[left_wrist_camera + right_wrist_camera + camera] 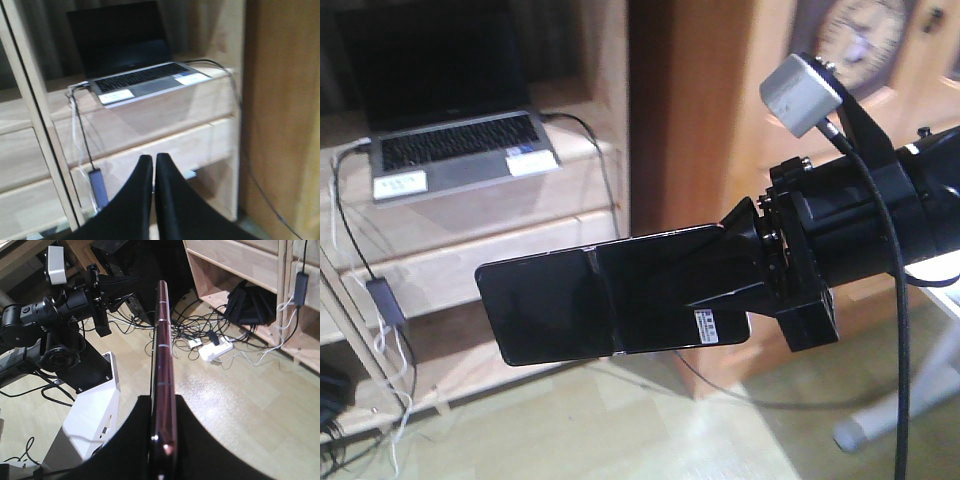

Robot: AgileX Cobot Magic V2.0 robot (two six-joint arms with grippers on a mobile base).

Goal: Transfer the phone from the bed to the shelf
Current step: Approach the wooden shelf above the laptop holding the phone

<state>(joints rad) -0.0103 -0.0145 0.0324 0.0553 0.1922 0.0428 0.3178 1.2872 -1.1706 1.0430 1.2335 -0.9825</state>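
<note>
Gripping the phone point(585, 300) by one end at frame centre, the right gripper point(728, 265) holds it mid-air before the shelf point(500, 255). Lifting looks done, and placing remains. The left gripper point(153, 195) sits closed, empty.

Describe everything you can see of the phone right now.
The phone is a flat black slab with a glossy dark face, a faint fold line across its middle and a pinkish-gold edge, plain in the right wrist view. A small white barcode sticker sits near its gripped end. The right gripper clamps that end; the rest juts out in mid-air, nearly level, before the wooden shelf, touching nothing else.
</note>
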